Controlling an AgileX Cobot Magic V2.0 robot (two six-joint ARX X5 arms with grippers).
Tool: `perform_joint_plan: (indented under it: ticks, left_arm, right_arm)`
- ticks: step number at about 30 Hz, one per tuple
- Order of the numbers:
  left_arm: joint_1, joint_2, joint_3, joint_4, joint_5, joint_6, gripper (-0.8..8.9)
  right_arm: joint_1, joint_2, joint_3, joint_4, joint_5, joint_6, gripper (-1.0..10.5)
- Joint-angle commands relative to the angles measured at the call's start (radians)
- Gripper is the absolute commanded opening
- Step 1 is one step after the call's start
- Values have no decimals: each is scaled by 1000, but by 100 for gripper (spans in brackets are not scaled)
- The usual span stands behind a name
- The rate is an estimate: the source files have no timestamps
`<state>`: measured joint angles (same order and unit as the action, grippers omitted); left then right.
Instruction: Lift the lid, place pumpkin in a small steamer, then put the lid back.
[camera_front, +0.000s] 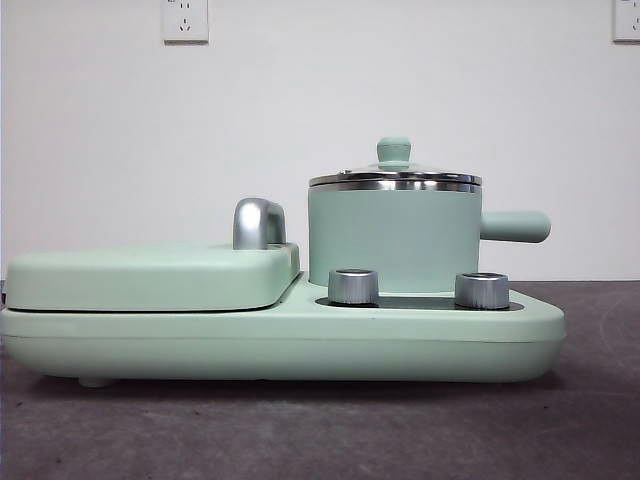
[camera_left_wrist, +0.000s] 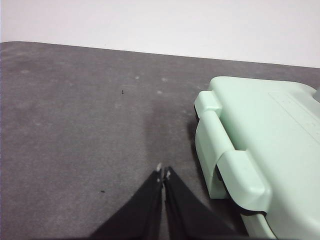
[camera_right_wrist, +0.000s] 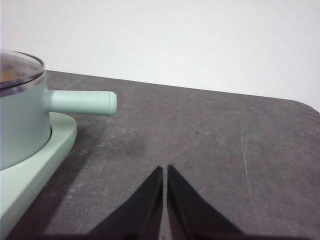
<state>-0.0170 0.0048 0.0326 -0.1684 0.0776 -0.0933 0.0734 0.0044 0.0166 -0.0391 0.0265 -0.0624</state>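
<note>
Black jaws of the left gripper (camera_left_wrist: 163, 174) are sitting pressed together, holding nothing, hovering over bare grey table (camera_left_wrist: 75, 125) just beside the griddle cover's (camera_left_wrist: 260, 130) hinged end. Right gripper (camera_right_wrist: 164, 170) is likewise pinched closed and empty, waiting over the table near the steamer (camera_right_wrist: 20, 125), whose side handle (camera_right_wrist: 82, 102) is pointing toward it.

Front view: the steamer (camera_front: 395, 240) is standing on the mint base (camera_front: 280, 345) behind two steel knobs (camera_front: 353, 286), with the lid (camera_front: 394, 176) resting on its rim. No arm is showing there.

Pumpkin: not appearing in any view; a faint orange tint is showing under the lid glass (camera_right_wrist: 17, 67), too unclear to call.

Judgement: the lid is on and both grippers are idling, so either nothing has begun or everything is finished; I cannot tell which.
</note>
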Motion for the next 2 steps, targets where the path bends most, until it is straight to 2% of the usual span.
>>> perform_joint_plan:
  ticks: [1,2]
  left_arm:
    - [1,-2,-20,11,-1,6,7]
    - [1,-2,-20,11,0,6,7]
  right_arm:
    - [1,-1,-4,11,0,10,12]
    - [1,-1,-4,11,0,10,12]
